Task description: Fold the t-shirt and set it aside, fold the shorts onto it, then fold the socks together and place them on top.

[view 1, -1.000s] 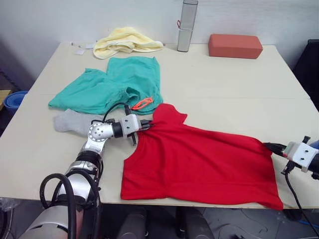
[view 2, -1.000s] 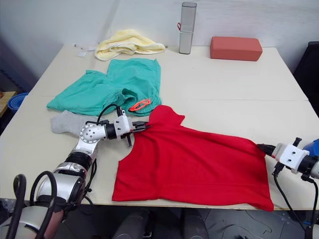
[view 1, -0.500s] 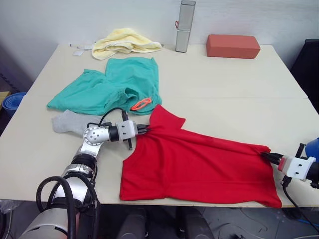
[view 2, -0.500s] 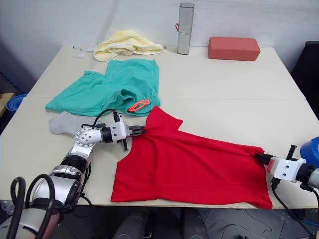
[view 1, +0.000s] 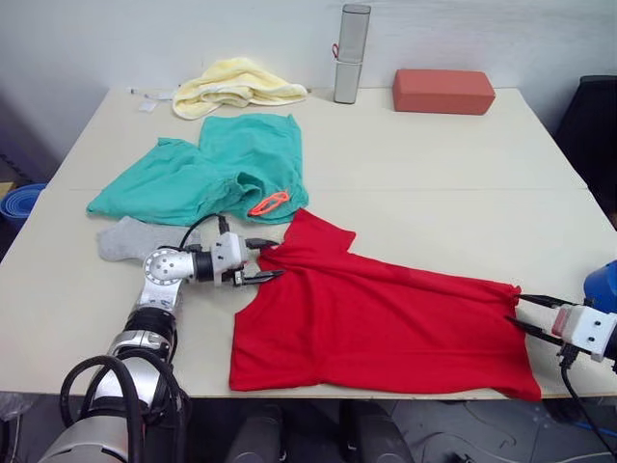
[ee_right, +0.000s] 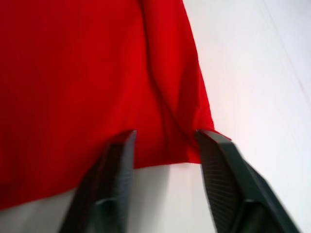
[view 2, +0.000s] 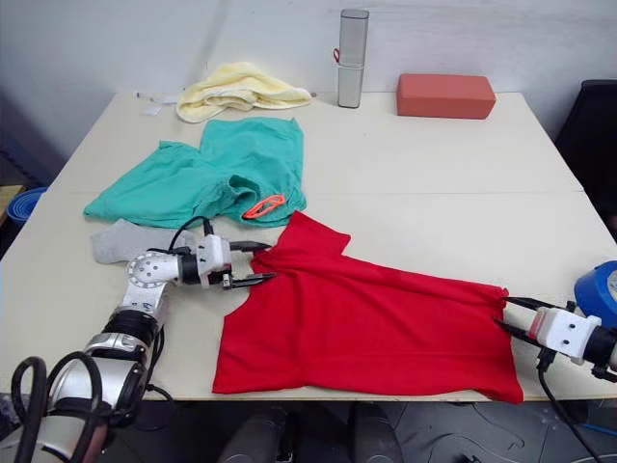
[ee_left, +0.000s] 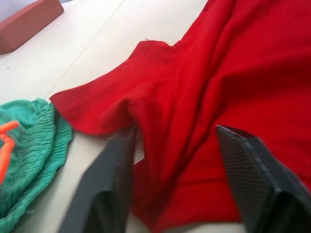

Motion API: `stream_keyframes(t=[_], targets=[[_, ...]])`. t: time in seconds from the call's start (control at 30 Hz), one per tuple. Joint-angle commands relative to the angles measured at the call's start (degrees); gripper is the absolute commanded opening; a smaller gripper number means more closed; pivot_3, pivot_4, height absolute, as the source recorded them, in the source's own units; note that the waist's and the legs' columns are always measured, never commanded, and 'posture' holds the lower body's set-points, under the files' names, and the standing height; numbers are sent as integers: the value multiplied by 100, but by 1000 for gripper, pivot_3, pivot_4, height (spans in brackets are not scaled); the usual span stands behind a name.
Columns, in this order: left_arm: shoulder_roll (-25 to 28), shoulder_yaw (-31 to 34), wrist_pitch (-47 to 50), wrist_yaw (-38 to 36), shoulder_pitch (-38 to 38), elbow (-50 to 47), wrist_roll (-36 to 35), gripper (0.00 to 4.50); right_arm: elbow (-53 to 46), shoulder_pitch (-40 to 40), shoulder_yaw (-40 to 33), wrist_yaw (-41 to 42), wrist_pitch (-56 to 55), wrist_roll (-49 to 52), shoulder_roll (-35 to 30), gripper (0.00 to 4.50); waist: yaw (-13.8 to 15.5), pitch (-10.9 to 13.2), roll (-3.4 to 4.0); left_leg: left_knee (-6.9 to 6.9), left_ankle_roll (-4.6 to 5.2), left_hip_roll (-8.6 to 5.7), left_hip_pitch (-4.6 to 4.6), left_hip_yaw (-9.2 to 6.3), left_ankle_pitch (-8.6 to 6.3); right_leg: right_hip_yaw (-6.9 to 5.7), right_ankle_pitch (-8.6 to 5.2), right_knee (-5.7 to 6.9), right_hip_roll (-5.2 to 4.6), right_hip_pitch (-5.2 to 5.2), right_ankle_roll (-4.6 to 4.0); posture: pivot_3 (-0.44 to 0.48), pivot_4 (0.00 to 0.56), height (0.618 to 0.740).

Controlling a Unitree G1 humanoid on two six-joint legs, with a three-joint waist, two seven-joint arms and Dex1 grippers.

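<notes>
Head and wrist views, one moment. The bright red short-sleeved cotton t-shirt (view 1: 386, 323) lies spread flat on the pale tabletop (view 1: 443, 183), its sleeve end toward my left and its hem end toward my right, near the front edge.

My left gripper (view 1: 262, 260) sits at the sleeve-side edge of the shirt with its two black fingers (ee_left: 109, 179) parted; in the left wrist view red cloth lies in the gap between them, ungripped. My right gripper (view 2: 511, 316) lies at the far hem corner, its fingers (ee_right: 114, 179) likewise spread, with the corner of the hem just ahead of them on the table.

The teal-green soft fabric shorts (view 1: 212, 169) lie crumpled behind the shirt on my left side, their bright orange drawstring loop (view 1: 271, 202) just beside the shirt's sleeve. One light grey knit sock (view 1: 130, 239) lies flat at the front of the shorts, beside my left forearm.

Along the back edge of the table: a pale yellow crumpled towel (view 1: 234, 82), an upright see-through grey plastic container (view 1: 349, 54), and a reddish-brown rectangular block (view 1: 442, 91).
</notes>
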Motion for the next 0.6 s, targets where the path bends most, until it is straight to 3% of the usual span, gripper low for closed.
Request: stream_keyframes(t=[0.03, 0.07, 0.13, 0.17, 0.33, 0.6], targets=[[306, 361, 1652, -244, 47, -849, -728, 4134, -1128, 505, -458, 481, 1321, 925, -332, 3312, -5, 0, 1, 0, 0, 0, 0, 0, -1, 0, 0, 0, 0, 0, 0, 0, 150, 740], [397, 349, 2441, -360, 65, -1166, -902, 4444, -1508, 662, -604, 510, 1749, 1138, -394, 3647, -5, 0, 1, 0, 0, 1, -1, -2, -1, -1, 0, 2, -1, 0, 0, 0, 150, 740], [479, 318, 3649, -280, 35, -1621, -1080, 4500, -2109, 944, -810, 589, 2565, 1437, -483, 4410, -6, -2, 4, 2, -1, 2, -1, -7, -2, -2, 0, 2, -2, 1, -1, 0, 150, 740], [525, 241, 4231, -299, 18, -1829, -1135, 4500, -2359, 1041, -901, 580, 2845, 1512, -484, 4485, -4, -2, 4, 3, -1, 2, 0, -9, -3, -1, 0, 3, -2, 3, -1, 0, 150, 740], [342, 232, 6415, 346, -580, -1942, -1270, 4500, -3359, 985, -1213, 136, 4607, 2012, -345, 4485, 16, -1, 1, 9, -4, 2, -1, -26, -6, -13, -1, -1, -2, 13, -2, 0, 150, 740], [-174, 85, 8132, 1412, -1850, -591, -864, 4500, -3716, 325, -1142, -73, 5528, 1903, -11, 4485, 90, 2, -4, 11, -3, -8, -5, -26, -7, -17, -1, -3, 1, 9, -1, 0, 150, 740]])
